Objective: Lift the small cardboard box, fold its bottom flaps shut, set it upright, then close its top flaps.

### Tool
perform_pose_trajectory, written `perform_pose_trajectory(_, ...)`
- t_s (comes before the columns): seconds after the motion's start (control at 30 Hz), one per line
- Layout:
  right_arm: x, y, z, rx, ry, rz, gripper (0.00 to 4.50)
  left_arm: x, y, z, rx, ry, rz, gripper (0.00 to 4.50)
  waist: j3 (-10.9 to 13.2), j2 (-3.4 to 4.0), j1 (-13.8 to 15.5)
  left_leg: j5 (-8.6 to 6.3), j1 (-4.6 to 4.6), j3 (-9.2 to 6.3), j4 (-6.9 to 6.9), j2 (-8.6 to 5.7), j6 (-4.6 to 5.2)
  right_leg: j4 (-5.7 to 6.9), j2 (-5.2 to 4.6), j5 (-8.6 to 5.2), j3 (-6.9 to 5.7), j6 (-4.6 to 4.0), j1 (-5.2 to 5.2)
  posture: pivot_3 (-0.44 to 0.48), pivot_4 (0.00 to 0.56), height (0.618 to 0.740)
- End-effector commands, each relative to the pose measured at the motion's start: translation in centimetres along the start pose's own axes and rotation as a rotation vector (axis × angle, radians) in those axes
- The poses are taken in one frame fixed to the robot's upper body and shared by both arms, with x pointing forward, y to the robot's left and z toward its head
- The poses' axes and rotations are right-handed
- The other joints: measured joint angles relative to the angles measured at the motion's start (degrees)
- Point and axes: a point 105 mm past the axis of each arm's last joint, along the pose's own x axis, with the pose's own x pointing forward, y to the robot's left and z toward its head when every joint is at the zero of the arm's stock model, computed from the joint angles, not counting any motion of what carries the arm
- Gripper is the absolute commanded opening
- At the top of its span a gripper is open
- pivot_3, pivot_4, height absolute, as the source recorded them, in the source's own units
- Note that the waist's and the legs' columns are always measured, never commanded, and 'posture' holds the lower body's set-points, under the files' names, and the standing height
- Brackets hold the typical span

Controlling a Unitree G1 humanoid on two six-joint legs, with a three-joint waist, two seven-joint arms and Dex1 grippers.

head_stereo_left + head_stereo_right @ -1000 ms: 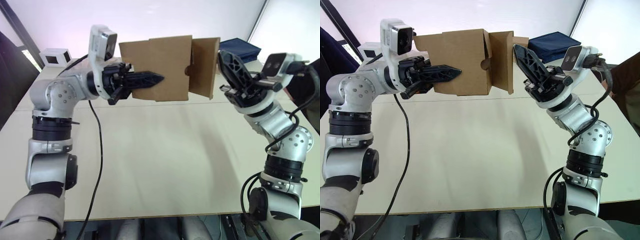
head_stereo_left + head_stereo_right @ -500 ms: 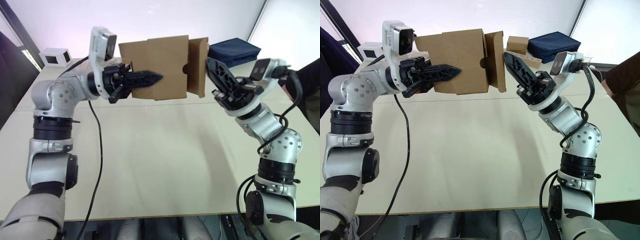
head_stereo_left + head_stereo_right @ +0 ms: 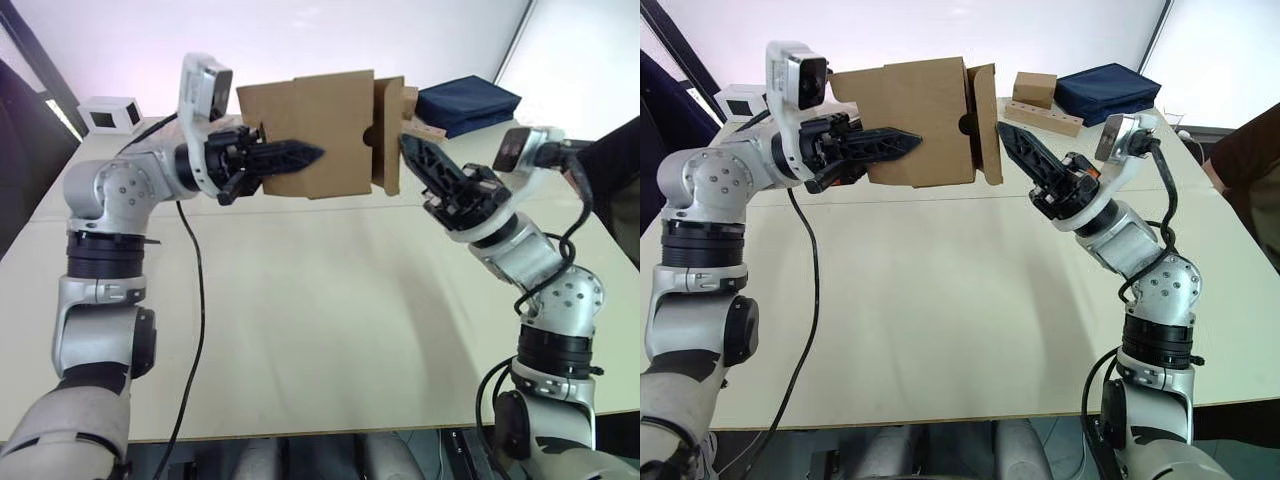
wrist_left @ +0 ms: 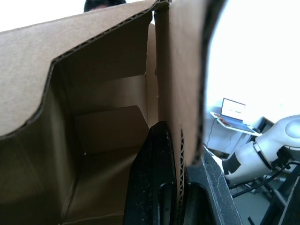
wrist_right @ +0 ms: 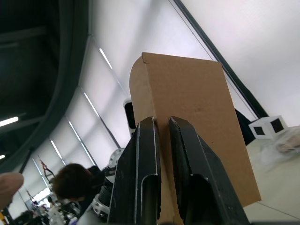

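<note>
The small cardboard box (image 3: 320,135) hangs in the air above the pale table (image 3: 300,320), in the upper middle of the head views, lying on its side with one open end turned toward the left arm and a flap end toward the right arm. The left gripper (image 3: 300,156) pinches one wall of the box: in the left wrist view one black finger (image 4: 157,187) lies inside the carton against the corrugated wall, and the other sits on the outside of that wall. On the box's right end a round-cornered flap (image 3: 985,122) still stands out from the opening. The right gripper (image 3: 1015,147) points up at this flap from the lower right, its tip at or just short of the flap's lower part; contact cannot be told. In the right wrist view its two fingers (image 5: 140,173) stand close together with a narrow gap between them, holding nothing. At the far right of the table lie a dark blue case (image 3: 470,105) and a smaller brown carton (image 3: 1035,87); a white box (image 3: 110,113) sits at the far left.
</note>
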Motion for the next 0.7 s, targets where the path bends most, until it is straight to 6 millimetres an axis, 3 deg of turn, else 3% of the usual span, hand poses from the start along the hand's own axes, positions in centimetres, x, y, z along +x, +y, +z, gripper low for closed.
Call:
perform_pose_trajectory(0.03, 0.5, 0.6, 0.2, -0.055, 0.007, 0.016, 0.43, 0.3, -0.9, 1.7, 0.078, -0.017, -0.03, 0.0, 0.0, 0.0, 0.0, 0.0, 0.0, 0.0, 0.0, 0.0, 0.0, 0.0, 0.0, 0.0, 0.0, 0.0, 0.0, 0.0, 0.15, 0.74)
perform_pose_trajectory(0.47, 1.2, -0.4, 0.8, -0.114, -0.048, -0.045, 0.43, 0.5, -0.9, 1.8, 0.079, -0.021, -0.033, 0.0, 0.0, 0.0, 0.0, 0.0, 0.0, -0.01, 0.0, 0.0, 0.0, 0.0, 0.0, 0.0, 0.0, 0.0, 0.0, 0.0, 0.15, 0.74)
perform_pose_trajectory(0.7, 1.8, 0.3, 0.4, -0.11, -0.039, -0.009, 0.43, 0.5, -0.8, 1.9, 0.079, -0.026, -0.028, 0.0, 0.0, 0.0, 0.0, 0.0, 0.0, 0.0, 0.0, 0.0, 0.0, 0.01, 0.0, 0.0, 0.0, 0.0, 0.0, 0.0, 0.15, 0.74)
